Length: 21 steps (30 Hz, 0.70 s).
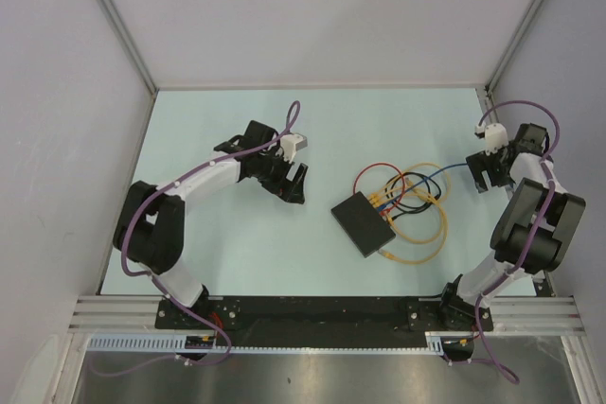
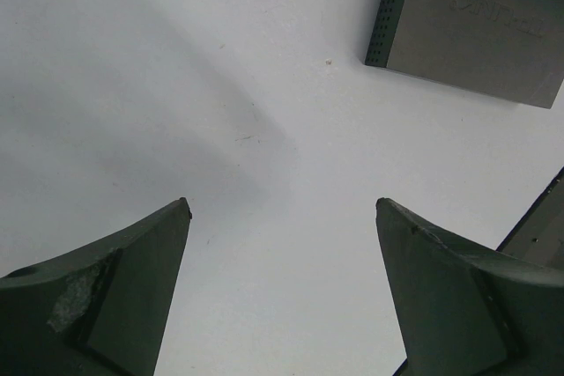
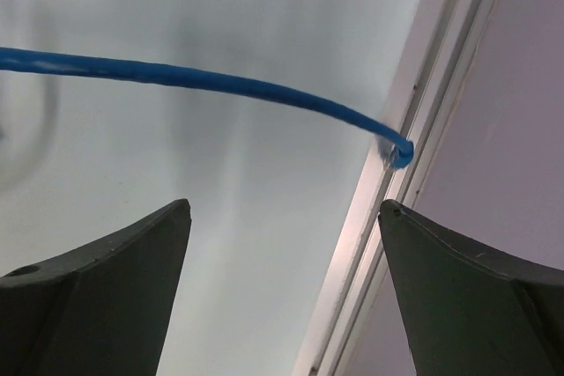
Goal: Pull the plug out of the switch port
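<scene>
Left gripper (image 2: 282,204) and right gripper (image 3: 285,209) both have fingers spread wide, holding nothing. The blue cable (image 3: 220,81) is still plugged into the switch (image 1: 364,222), so I'd guess it's not done yet.

The flat matte-black rectangular switch (image 1: 365,221) lies on a pale mint-green tabletop (image 1: 237,253), right of its middle. Seen close, its top looks dull grey and its side carries a grid of small dark dots. Beside it loop a thin yellow cable (image 1: 443,231) and a thin red cable (image 1: 358,180). A bright blue round cable (image 3: 220,81) reaches toward the tabletop's right edge. The left gripper (image 2: 282,204) has dark charcoal fingers (image 2: 441,288), one with a pale scuffed patch.
</scene>
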Each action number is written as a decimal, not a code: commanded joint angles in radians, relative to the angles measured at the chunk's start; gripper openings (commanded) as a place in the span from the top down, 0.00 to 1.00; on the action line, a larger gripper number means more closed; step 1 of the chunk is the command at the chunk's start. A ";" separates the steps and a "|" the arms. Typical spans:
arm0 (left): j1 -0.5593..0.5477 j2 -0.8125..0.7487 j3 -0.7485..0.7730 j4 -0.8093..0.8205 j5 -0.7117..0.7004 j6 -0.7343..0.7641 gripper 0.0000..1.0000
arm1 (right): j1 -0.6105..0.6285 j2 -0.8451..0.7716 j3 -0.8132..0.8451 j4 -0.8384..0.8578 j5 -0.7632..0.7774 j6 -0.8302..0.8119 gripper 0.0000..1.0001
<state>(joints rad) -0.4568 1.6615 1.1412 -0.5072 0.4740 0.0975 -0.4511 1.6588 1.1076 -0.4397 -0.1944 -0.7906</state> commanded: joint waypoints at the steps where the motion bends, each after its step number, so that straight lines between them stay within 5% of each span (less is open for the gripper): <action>1: 0.004 -0.068 0.026 -0.010 -0.015 0.048 0.08 | 0.012 0.044 -0.005 0.090 -0.008 -0.128 0.07; 16: 0.003 -0.083 0.020 -0.037 -0.054 0.090 0.07 | 0.081 0.288 -0.011 0.524 0.349 -0.219 0.09; 17: 0.004 -0.085 0.020 -0.037 -0.055 0.091 0.07 | 0.081 0.295 -0.011 0.545 0.352 -0.229 0.12; 21: 0.004 -0.082 0.015 -0.040 -0.060 0.094 0.06 | 0.083 0.323 -0.011 0.510 0.360 -0.269 0.61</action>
<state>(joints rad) -0.4568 1.6157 1.1412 -0.5438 0.4213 0.1604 -0.3630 1.9270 1.1057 0.0723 0.1188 -1.0199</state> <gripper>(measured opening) 0.932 0.603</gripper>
